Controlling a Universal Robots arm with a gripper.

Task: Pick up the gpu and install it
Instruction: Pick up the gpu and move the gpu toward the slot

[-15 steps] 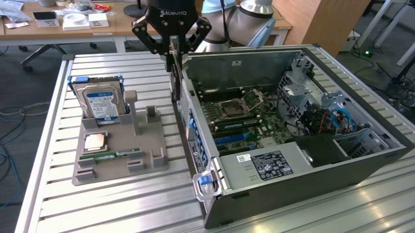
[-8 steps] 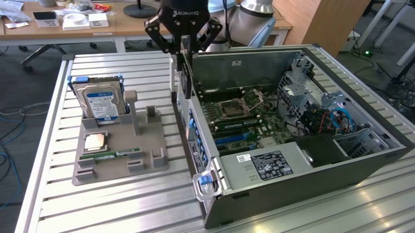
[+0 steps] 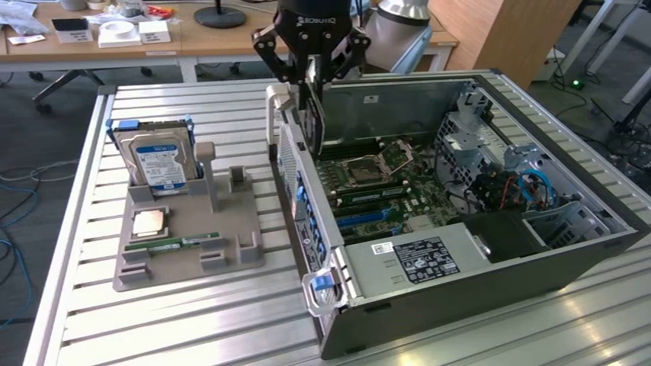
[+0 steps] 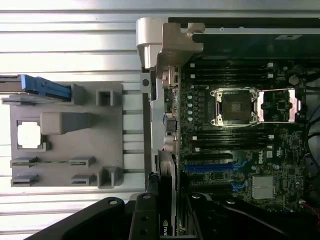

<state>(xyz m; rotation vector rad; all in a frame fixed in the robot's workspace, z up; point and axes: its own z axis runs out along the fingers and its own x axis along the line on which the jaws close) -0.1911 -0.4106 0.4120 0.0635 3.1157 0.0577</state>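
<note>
Gripper (image 3: 312, 75) pinches the gpu (image 3: 314, 122) by its upper edge. The card hangs upright and edge-on just inside the computer case (image 3: 458, 293), against its rear wall and above the motherboard (image 3: 392, 187). Cannot tell whether it touches the board. Outside the case's rear wall, a gray holder (image 3: 183, 259) carries the hard drive (image 3: 155, 160).
</note>
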